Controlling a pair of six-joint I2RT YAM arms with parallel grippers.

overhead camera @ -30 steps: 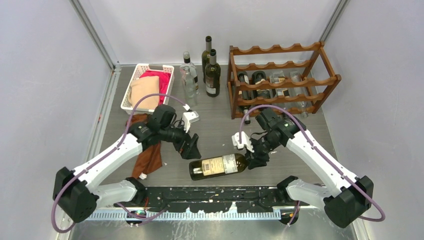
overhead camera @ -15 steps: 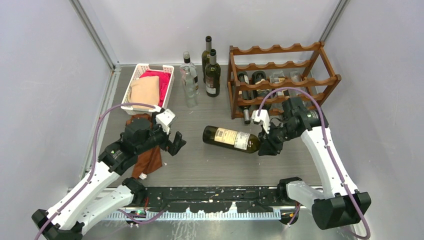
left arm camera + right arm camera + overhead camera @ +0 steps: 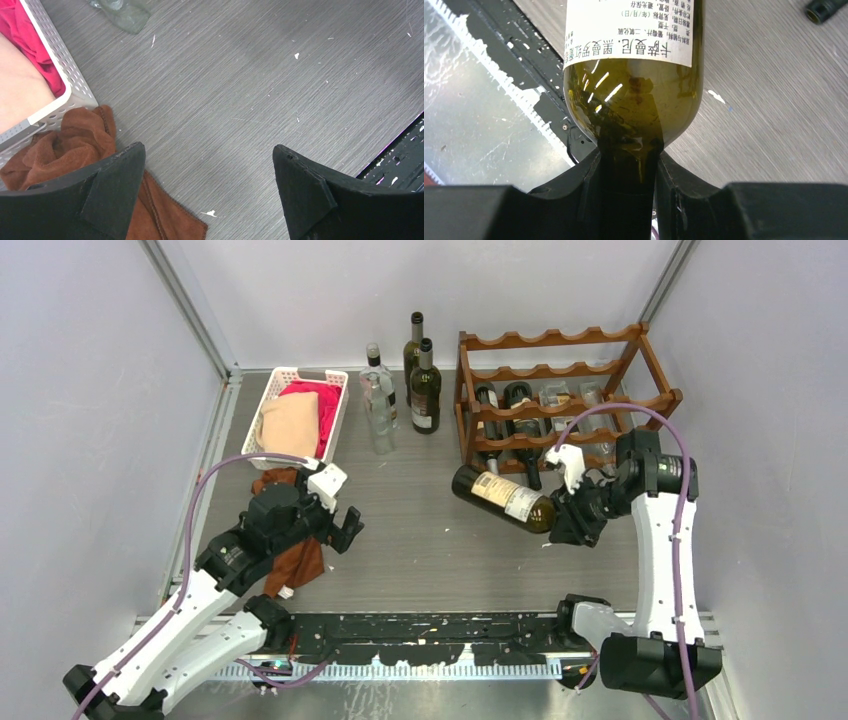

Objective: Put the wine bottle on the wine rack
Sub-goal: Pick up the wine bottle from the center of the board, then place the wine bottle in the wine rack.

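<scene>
My right gripper (image 3: 562, 525) is shut on the neck of a dark green wine bottle (image 3: 503, 497) with a white label, held in the air, base pointing up-left toward the rack's lower left corner. In the right wrist view the bottle (image 3: 631, 90) fills the middle and my gripper (image 3: 630, 172) clamps its neck. The reddish-brown wooden wine rack (image 3: 560, 400) stands at the back right with several bottles lying on its lower tiers. My left gripper (image 3: 345, 530) is open and empty over the table at left; it also shows in the left wrist view (image 3: 207, 165).
Four upright bottles (image 3: 420, 380) stand left of the rack. A white slotted basket (image 3: 275, 390) with red and beige cloth sits at the back left. A brown cloth (image 3: 298, 555) lies beside my left arm, also in the left wrist view (image 3: 75, 145). A black rail (image 3: 430, 625) runs along the near edge.
My right gripper has lifted the bottle off the table and carried it back-right toward the rack, its base swinging toward the rack. My left arm has pulled back to the left.
</scene>
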